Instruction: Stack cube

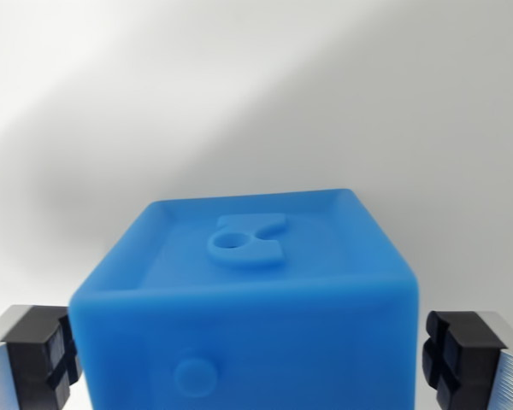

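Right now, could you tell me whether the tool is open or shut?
Open: the tool straddles the blue cube, with small gaps showing beside both pads.

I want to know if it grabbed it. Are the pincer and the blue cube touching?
Apart. The wrist view shows pale gaps between the blue cube and both fingers of the pincer.

cube (248, 316) centre, on table (368, 102) | between end effector (250, 354) fingers (38, 354), left and right

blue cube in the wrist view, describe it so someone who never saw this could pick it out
On the plain white surface, look to the bottom centre of the wrist view, between the two black fingertips of the gripper. The blue cube sits there, the only coloured thing, with a raised rim and an embossed figure with a round hole on top.
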